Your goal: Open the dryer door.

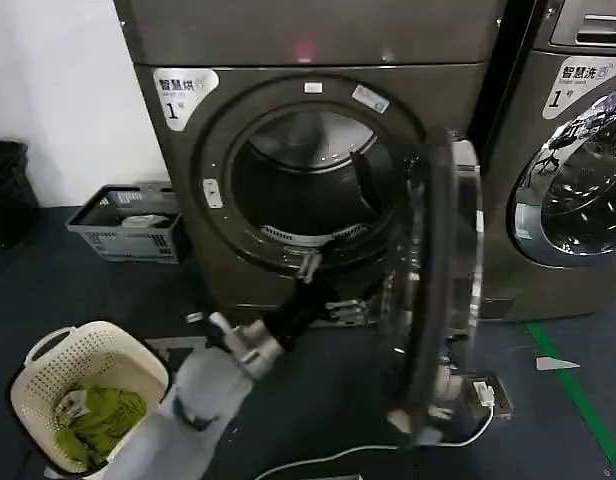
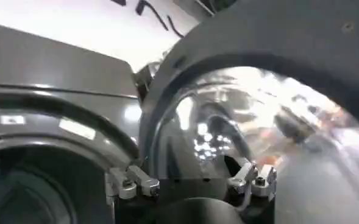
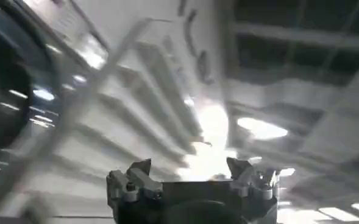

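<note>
dryer door (image 1: 438, 290) swung edge-on right of open drum mouth (image 1: 308, 185), left gripper (image 1: 310, 266) at its lower rim

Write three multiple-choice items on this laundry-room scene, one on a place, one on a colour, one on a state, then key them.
1. Where does the cream perforated laundry basket stand?
A. on the floor at the robot's left
B. inside the drum
C. on top of the machine

2. What colour is the cloth in that basket?
A. red
B. green
C. white

3. How is the chrome-rimmed round dryer door?
A. shut
B. swung open
C. taken off

Key: 1 A, it sits low on the head view's left; 2 B, the green cloth lies inside; 3 B, the drum opening is exposed, the left gripper before it.
</note>
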Robot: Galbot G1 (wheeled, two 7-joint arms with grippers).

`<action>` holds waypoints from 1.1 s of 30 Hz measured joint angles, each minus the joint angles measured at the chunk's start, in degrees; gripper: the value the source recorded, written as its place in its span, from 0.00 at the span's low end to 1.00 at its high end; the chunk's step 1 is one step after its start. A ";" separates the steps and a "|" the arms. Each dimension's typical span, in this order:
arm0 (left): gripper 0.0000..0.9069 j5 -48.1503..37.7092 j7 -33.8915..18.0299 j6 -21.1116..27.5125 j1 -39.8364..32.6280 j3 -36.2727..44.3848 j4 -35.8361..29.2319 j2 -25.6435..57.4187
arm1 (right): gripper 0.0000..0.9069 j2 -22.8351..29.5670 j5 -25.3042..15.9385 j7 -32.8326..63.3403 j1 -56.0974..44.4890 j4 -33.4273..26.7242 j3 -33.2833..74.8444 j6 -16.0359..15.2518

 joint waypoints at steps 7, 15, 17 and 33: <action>1.00 0.79 -0.47 0.05 -5.31 5.53 5.36 -3.39 | 1.00 0.09 -0.60 0.71 -0.88 -7.02 5.85 0.52; 1.00 0.87 -0.58 0.09 -11.55 10.06 12.40 -8.68 | 1.00 0.83 -0.56 0.67 -1.19 -9.47 8.24 -0.71; 1.00 0.76 -0.62 0.21 -12.99 10.79 14.12 -10.00 | 1.00 0.79 -0.55 0.70 -1.44 -10.00 8.55 -0.70; 1.00 0.85 -1.05 -0.02 -24.56 14.29 30.52 -20.00 | 1.00 0.11 -2.28 1.85 -2.05 -10.98 9.68 -0.95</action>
